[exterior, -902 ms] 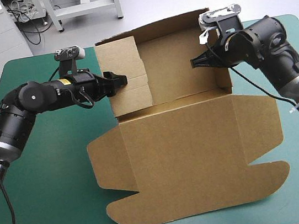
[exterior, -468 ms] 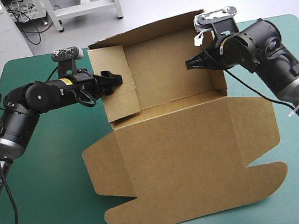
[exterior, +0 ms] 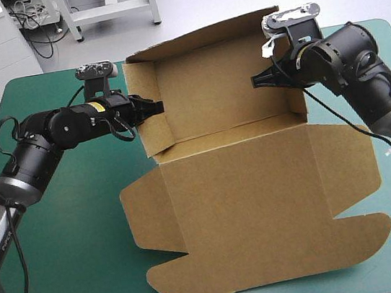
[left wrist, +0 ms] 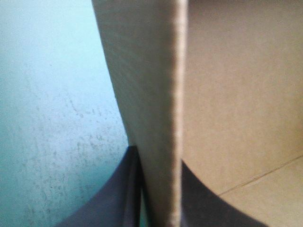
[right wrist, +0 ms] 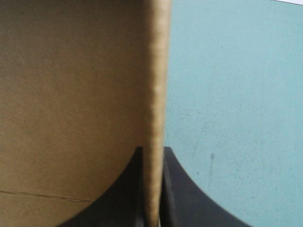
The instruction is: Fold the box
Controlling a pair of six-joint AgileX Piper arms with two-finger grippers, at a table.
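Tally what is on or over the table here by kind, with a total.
Box: 1
Pincers: 2, the left pincer and the right pincer, each shut on a raised side wall of the box
Total: 3

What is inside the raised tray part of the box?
Nothing loose: the box shows bare brown floor and walls. The right gripper hides its far right corner; the left gripper, some left wall.
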